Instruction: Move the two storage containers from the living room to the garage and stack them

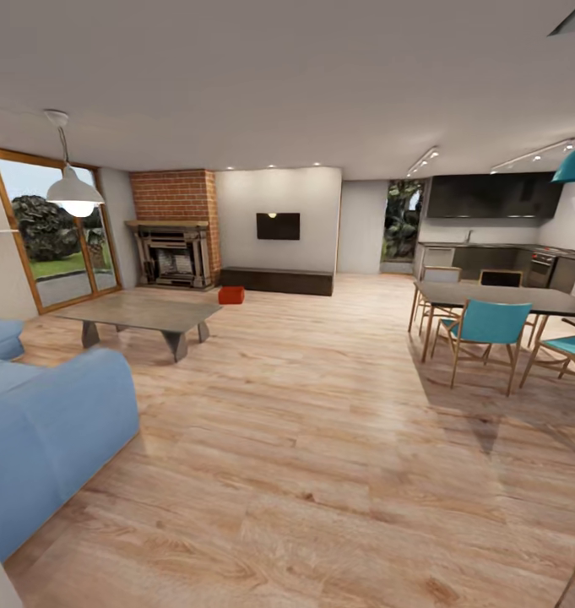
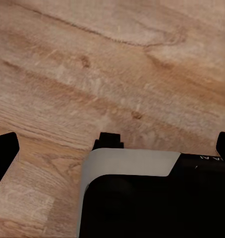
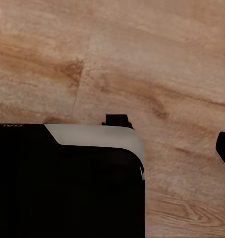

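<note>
Far across the living room's light wood plank floor, a small orange-red storage container sits between the brick fireplace and the long dark low cabinet. At this distance I cannot tell whether it is one bin or two together. My left gripper hangs over the planks, open and empty, with its dark fingertips at opposite edges of the left wrist view. In the right wrist view one dark fingertip shows at the frame edge, wide of centre, and the other is hidden behind my dark body.
A blue sofa stands close at the left and a low grey coffee table lies beyond it. A dining table with teal chairs stands at the right, and the kitchen is behind it. A wide strip of floor runs between them toward the cabinet.
</note>
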Available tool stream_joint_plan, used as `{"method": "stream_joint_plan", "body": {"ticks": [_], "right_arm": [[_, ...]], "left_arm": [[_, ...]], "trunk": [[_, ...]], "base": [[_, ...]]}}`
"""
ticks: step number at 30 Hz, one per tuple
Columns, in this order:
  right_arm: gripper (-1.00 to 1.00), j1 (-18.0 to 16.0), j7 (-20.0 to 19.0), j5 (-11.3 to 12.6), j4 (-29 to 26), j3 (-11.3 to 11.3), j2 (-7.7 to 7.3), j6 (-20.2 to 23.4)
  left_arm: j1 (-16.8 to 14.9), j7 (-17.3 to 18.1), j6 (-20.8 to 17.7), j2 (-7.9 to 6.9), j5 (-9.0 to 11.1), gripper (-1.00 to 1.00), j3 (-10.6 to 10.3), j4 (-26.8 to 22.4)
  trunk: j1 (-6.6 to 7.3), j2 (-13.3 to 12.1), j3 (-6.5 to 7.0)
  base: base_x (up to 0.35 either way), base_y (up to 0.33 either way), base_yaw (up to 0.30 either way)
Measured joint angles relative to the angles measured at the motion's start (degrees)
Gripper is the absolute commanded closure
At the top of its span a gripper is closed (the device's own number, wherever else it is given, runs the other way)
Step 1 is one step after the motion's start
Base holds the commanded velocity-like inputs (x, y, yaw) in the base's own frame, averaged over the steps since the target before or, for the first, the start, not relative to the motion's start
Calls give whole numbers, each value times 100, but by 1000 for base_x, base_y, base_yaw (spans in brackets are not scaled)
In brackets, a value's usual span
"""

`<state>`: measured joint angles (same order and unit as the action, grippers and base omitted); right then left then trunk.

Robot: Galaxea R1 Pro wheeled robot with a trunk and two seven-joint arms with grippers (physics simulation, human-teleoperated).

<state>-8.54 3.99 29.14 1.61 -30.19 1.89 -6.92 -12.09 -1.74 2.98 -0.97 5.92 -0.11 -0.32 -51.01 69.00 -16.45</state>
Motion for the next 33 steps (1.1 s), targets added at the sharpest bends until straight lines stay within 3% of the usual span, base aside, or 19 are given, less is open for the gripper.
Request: {"method": "stream_joint_plan", "body": {"ticks": [33], "right_arm": [[-100,0,0,0,-2,0,-4,0]], "left_arm": [[0,0,0,0,0,-100,0,0]], "trunk": [[0,0,-23]], "base": [[316,0,0]]}}
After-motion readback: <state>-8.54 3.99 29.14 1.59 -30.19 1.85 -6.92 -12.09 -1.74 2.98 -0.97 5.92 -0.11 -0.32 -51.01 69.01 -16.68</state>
